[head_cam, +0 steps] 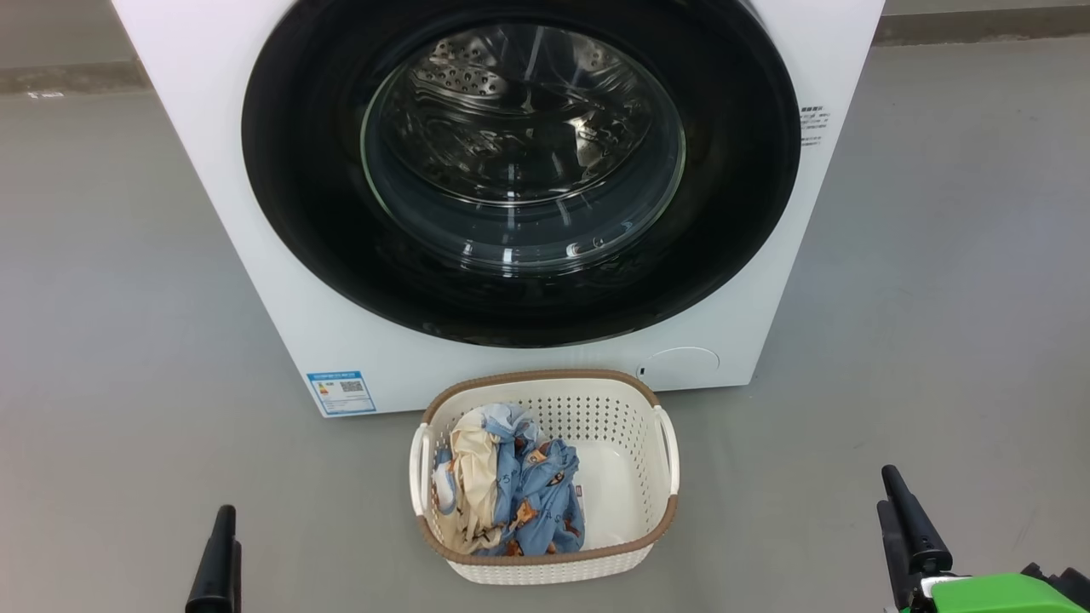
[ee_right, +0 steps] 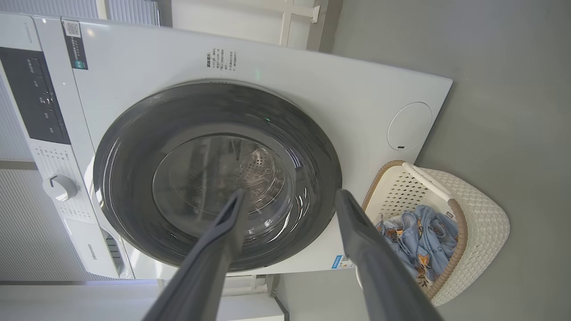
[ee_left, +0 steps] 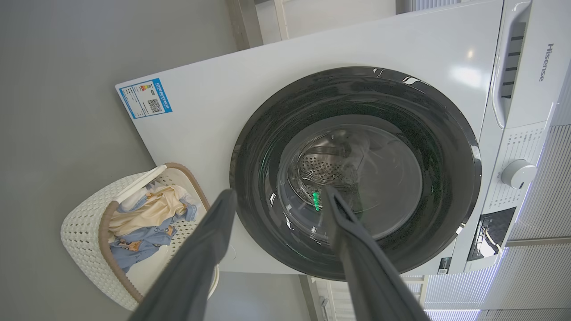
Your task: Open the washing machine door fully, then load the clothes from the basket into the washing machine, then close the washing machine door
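Note:
The white washing machine (head_cam: 383, 358) stands in front of me with its round, black-rimmed washing machine door (head_cam: 524, 162) shut flush against the front. Through the glass I see the steel drum. On the floor before it sits the cream basket (head_cam: 596, 409), holding the clothes (head_cam: 519, 485): light blue printed pieces and a beige cloth, bunched on its left side. My left gripper (head_cam: 223, 545) is low at the left and my right gripper (head_cam: 890, 489) low at the right, both short of the basket. In the wrist views the left gripper (ee_left: 279, 191) and right gripper (ee_right: 291, 192) stand open and empty, aimed at the door.
Grey floor spreads on both sides of the machine and the basket. A blue energy label (head_cam: 341, 392) and a round cap (head_cam: 681, 366) sit low on the machine's front. The control panel's knob (ee_left: 517, 173) is near the machine's top.

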You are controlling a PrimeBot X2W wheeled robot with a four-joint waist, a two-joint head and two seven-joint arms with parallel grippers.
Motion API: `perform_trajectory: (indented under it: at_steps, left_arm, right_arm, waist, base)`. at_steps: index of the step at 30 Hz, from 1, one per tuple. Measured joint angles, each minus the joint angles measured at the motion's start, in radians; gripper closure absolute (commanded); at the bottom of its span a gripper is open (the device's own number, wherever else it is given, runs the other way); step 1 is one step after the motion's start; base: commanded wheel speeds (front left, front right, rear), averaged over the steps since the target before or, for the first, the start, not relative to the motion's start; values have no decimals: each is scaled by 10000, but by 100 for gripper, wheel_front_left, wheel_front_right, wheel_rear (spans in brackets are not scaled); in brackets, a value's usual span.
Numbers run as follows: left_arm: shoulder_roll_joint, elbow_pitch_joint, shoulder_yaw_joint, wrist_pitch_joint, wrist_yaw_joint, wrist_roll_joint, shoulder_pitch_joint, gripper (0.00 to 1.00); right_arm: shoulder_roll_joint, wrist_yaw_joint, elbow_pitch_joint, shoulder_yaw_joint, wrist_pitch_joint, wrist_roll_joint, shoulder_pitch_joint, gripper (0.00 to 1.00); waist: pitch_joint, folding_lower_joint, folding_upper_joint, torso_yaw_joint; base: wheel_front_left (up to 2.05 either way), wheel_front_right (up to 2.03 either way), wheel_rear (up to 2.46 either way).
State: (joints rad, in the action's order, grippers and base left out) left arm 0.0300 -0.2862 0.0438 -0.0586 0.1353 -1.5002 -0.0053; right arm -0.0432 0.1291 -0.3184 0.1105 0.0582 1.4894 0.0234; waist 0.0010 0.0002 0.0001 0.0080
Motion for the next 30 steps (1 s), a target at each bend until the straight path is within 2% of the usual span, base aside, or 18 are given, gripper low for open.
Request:
perform_trajectory:
  at_steps: [30]
  left_arm:
    - [54,545,-449,859,0,4054,24,0]
  right_arm:
    - [-518,0,125,-612,-876,-3336,0,0]
  waist:
    - [-53,-1,0,203]
  base:
    - [0,0,0]
